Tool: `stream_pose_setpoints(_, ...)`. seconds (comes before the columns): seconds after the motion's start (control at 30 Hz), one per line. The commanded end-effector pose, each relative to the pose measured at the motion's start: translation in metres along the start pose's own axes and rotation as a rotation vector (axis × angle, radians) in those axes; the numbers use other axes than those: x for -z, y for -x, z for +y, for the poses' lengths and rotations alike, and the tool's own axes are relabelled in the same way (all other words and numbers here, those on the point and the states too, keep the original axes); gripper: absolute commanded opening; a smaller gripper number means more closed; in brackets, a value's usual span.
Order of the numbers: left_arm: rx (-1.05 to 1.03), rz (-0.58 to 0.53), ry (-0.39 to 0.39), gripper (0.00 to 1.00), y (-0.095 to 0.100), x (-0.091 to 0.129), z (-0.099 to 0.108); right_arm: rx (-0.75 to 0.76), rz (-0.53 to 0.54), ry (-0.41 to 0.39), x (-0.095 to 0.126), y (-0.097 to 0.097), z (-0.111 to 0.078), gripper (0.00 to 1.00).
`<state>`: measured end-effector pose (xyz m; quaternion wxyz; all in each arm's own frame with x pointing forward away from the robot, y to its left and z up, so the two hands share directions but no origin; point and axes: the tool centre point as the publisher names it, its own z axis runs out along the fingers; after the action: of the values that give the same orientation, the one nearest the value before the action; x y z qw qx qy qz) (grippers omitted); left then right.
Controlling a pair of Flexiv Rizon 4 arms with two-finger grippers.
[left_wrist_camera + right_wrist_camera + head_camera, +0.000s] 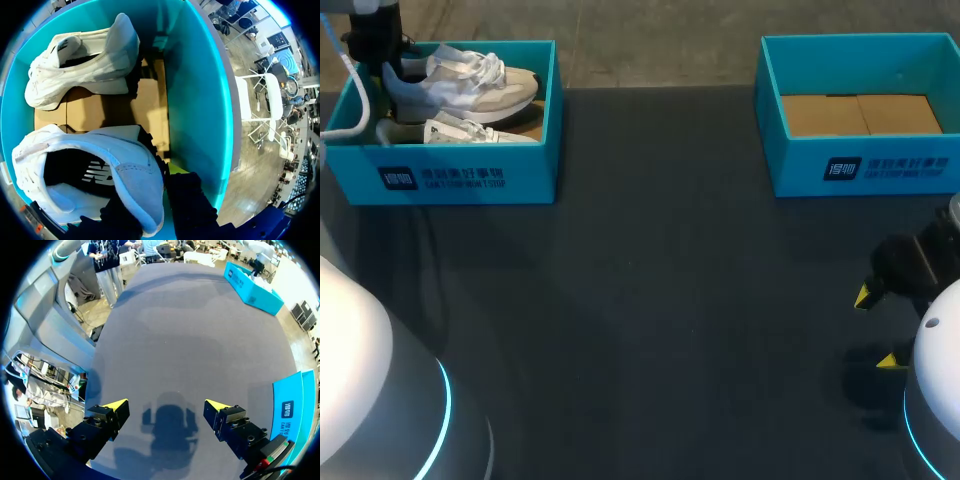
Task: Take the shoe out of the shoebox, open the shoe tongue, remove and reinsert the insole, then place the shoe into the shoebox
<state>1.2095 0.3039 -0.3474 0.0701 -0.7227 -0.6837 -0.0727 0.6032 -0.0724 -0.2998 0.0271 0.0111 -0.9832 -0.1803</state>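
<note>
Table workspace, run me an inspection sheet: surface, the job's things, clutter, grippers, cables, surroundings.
Surface: dark table, even, no stains seen.
Job's things: two white shoes lie in the left shoebox, the near shoe and the far shoe. The right shoebox shows only its cardboard floor.
Clutter: nothing seen.
Grippers: left gripper is inside the left shoebox at the far shoe's heel, grip unclear. Right gripper is over bare table, jaws open.
Cables: white cable hangs along the left arm at the left shoebox's edge.
Surroundings: nothing seen reaching over the table.
</note>
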Motion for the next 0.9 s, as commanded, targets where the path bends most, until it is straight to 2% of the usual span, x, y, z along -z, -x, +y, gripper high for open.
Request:
stream_pose_setpoints(0.03,-0.004,-0.007,-0.019,0.0,-0.001,-0.004,0.006,0.0,-0.003,-0.003,-0.001,-0.002,0.0,1.0)
stream_pose_setpoints(0.9,-0.021,-0.018,-0.04,0.0,0.009,-0.017,0.005,0.0,-0.003,-0.003,-0.001,-0.002,0.0,1.0)
